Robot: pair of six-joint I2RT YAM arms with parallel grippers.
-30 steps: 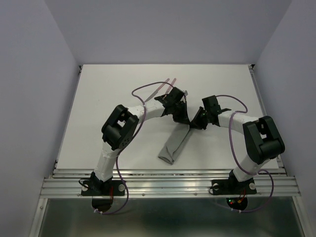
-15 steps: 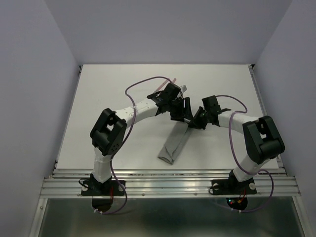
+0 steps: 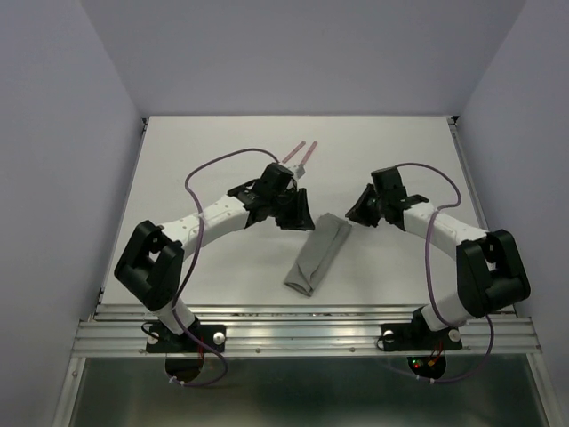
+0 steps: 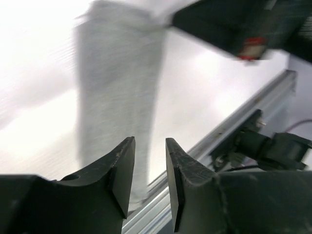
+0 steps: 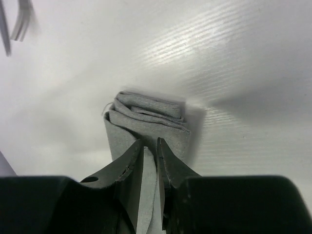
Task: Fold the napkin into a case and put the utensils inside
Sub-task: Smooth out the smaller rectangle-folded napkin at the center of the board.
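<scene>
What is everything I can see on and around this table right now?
table: one, white, between pale walls.
case: one, grey folded cloth, mid-table, lying at a slant.
utensils: two, pink handles, far side, outside the case.
rail: one, silver metal, near edge.
cables: two, purple, one along each arm.
arms: two, white with black joints, based at the rail.
left gripper: one, black, jaws apart and empty, beside the case's far end.
right gripper: one, black, at that same end.
</scene>
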